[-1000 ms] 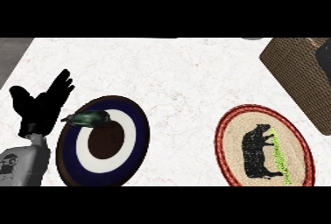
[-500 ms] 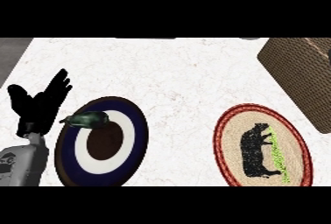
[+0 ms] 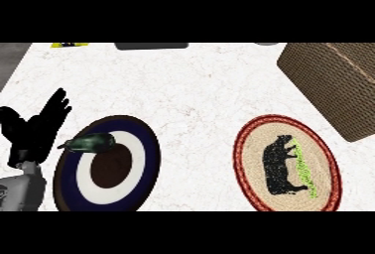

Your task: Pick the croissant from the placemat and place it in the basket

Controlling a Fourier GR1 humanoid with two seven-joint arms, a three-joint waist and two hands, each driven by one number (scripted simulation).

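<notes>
The left hand (image 3: 33, 130) rests with its fingers (image 3: 55, 106) straight and spread, holding nothing, beside the dark greenish croissant (image 3: 89, 143) on the round blue-and-white placemat (image 3: 143, 154), which is probably light and soft, best held gently around its middle.

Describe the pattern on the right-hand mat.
Head view: woven mat, red rim, black animal silhouette.

Navy-white-brown ringed plate (image 3: 139, 149), red-rimmed tan placemat (image 3: 253, 149) with black bear, brown woven basket (image 3: 330, 84), white marbled counter (image 3: 190, 84).
</notes>
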